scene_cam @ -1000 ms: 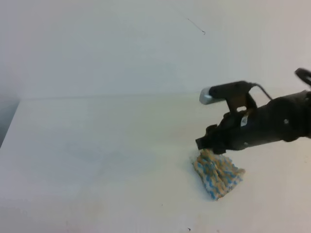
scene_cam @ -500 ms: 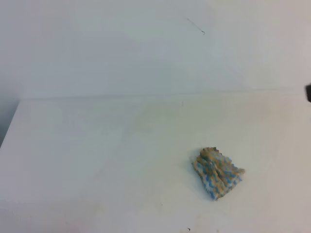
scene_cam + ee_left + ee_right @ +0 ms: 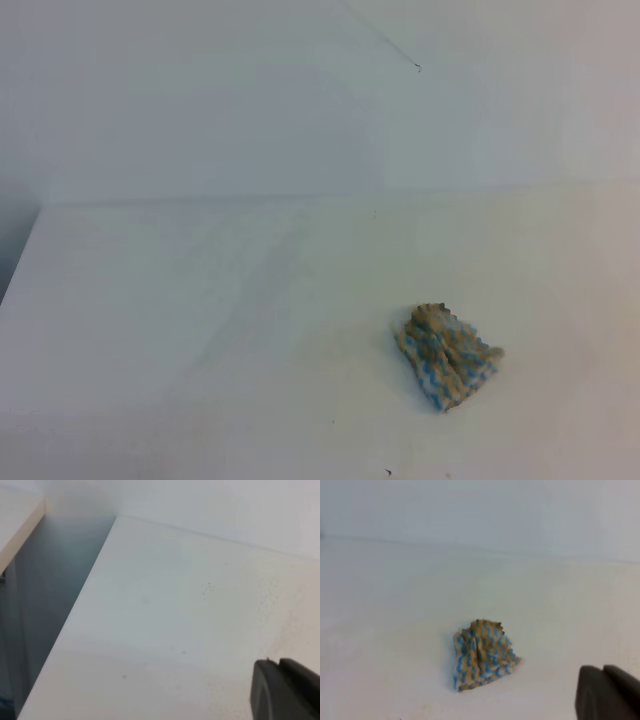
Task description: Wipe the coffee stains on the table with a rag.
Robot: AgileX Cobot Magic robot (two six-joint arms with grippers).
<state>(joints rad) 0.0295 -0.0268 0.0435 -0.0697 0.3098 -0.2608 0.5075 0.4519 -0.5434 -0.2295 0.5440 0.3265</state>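
Observation:
The rag (image 3: 447, 357) lies crumpled on the white table (image 3: 200, 300), right of centre, blue-and-white striped with tan-brown soiling. It also shows in the right wrist view (image 3: 482, 655), lying free and apart from the gripper. No tan puddle of coffee stains shows; only faint tan speckles (image 3: 262, 597) dot the tabletop in the left wrist view. Neither arm is in the exterior view. My left gripper (image 3: 278, 662) and right gripper (image 3: 603, 669) show only as dark fingers lying side by side with no gap at the bottom right of their wrist views, holding nothing.
A pale wall (image 3: 300, 100) rises behind the table. The table's left edge (image 3: 75, 610) drops to a dark gap, with another pale surface (image 3: 15, 520) beyond it. A tiny dark speck (image 3: 388, 472) lies near the front edge.
My right arm, which hovered just above the rag a second ago, has pulled away to the right and out of the exterior view. The rag has stayed in place.

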